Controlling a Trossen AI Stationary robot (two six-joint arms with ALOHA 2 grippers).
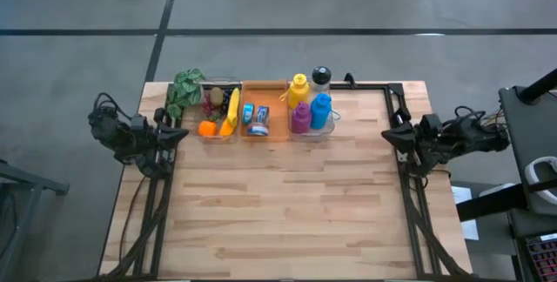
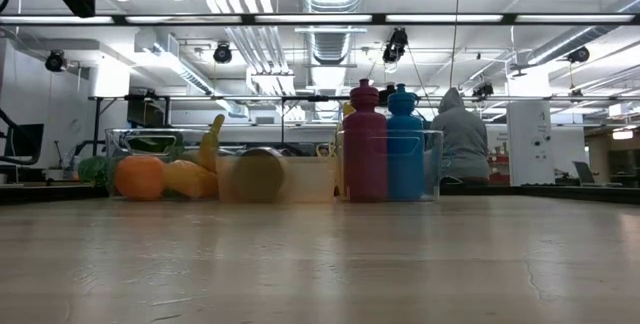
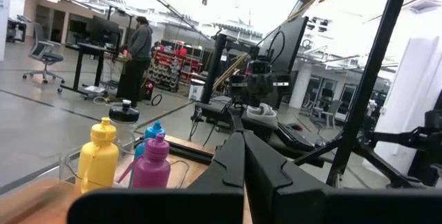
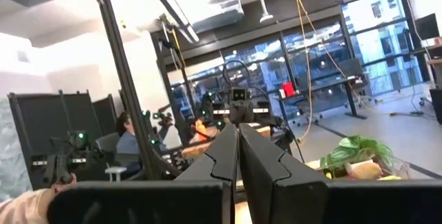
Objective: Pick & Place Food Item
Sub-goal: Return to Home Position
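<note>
- The left claw (image 1: 180, 134) sits at the left edge of the table (image 1: 287, 204), and its two fingers are pressed together
- The right claw (image 1: 388, 134) sits at the right edge, with its fingers pressed together too
- Both claws are well apart from the food
- The yellow banana (image 1: 232, 112) lies in the left clear bin (image 1: 219, 81), just beside an orange (image 1: 206, 129)
- The tuna can (image 1: 258, 122) lies in the orange bin (image 1: 265, 93), the middle one in the row
- Bottles (image 1: 300, 118) stand in the right clear bin (image 1: 333, 124)
</note>
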